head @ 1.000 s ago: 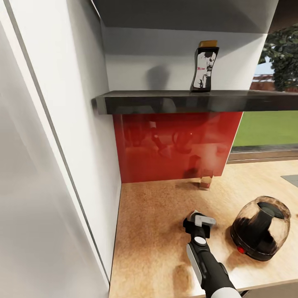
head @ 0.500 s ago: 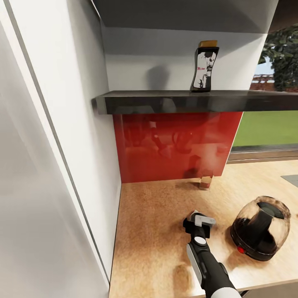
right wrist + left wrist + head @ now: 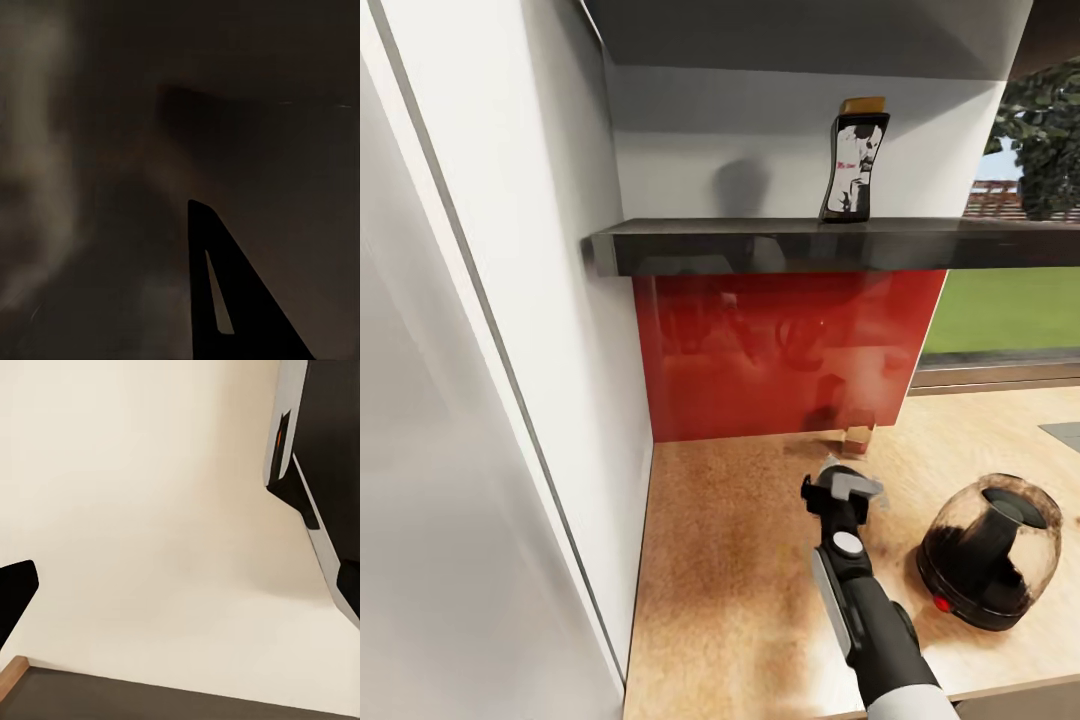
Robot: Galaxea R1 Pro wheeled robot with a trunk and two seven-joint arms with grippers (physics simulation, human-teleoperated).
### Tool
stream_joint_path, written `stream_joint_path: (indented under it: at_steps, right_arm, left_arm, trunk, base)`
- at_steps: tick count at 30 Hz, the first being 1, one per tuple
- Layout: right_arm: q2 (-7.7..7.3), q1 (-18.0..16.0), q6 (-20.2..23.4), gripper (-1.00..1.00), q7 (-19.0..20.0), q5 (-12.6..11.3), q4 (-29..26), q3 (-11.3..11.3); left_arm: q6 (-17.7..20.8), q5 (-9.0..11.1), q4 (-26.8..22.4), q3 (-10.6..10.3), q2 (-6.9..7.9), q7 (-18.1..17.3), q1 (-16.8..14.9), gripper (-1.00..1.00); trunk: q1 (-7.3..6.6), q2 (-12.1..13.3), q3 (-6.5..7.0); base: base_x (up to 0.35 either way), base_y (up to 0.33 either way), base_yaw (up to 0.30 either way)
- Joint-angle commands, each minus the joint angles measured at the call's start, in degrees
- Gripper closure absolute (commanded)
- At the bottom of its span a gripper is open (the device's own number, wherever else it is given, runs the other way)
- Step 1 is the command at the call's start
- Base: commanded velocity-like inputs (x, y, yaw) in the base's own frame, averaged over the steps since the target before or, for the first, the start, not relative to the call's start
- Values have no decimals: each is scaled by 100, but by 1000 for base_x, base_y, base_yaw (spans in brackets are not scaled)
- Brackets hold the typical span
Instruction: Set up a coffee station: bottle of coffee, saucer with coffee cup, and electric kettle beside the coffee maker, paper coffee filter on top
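One arm over the near table [image 3: 730,560], ending in the right tool [image 3: 845,492], aimed at the far wall. Seen from behind, but clenched on a white paper coffee filter, its tip showing past the tool. Just right of it on the table, near but apart: the electric kettle [image 3: 990,550], upright, red button facing near.

Further back, a glossy red backsplash [image 3: 780,350] full of smeared reflections, with a small tan block [image 3: 857,437] at its foot, too small to name. Above that, the dark kitchen shelf [image 3: 760,245], and on it, towards the right, the bottle of coffee [image 3: 855,165], upright, well above the tool.

Probably the paper filter step in hand: filter already grasped. Next move, judged from this: keep hold of the filter and carry it to the coffee maker.

Hard to read: right wrist view murky and dark, with a single black finger [image 3: 225,300]. Left wrist view mostly pale wall, with a dark fingertip [image 3: 15,589] at either side of the frame, so left tool apparently open. Grey corner [image 3: 1065,435] cut off at the far right.
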Motion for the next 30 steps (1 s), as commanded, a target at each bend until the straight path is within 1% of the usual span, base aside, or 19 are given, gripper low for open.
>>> stream_joint_path:
  at_steps: [1, 3, 5, 9, 12, 17, 30]
  right_arm:
    - [3, -3, 220, 100, -13, 38, -227, 180]
    - [3, -3, 523, 100, -12, 38, -633, 514]
    - [3, -2, 714, 100, -18, 35, -902, 758]
    - [3, 1, 840, 100, -21, 31, -1074, 1137]
    - [3, 4, 854, 100, -22, 30, -1084, 1329]
    - [3, 10, 858, 100, -21, 30, -1074, 1407]
    - [3, 31, 859, 100, -21, 24, -1077, 1424]
  left_arm:
    - [-35, -37, 12, 41, 0, 14, -7, -100]
    - [-36, -37, 12, 41, 0, 14, -7, -100]
    - [-36, -37, 12, 41, 0, 14, -9, -100]
    - [-36, -37, 12, 41, 0, 14, -9, -100]
    - [-36, -37, 12, 41, 0, 14, -6, -100]
    - [-36, -37, 12, 41, -8, 14, -9, -100]
    - [-36, -37, 12, 49, -13, 14, -9, -100]
  trunk:
    - [4, -11, -11]
    - [4, -11, -11]
    - [4, -11, -11]
    - [4, -11, -11]
    - [4, -11, -11]
    - [4, -11, -11]
    - [4, -11, -11]
  base:
    - [0, 0, 0]
    - [-19, 0, 0]
    - [-158, 0, 0]
    - [-285, 0, 0]
    - [-325, 0, 0]
    - [-334, 28, 0]
    - [-336, 88, 0]
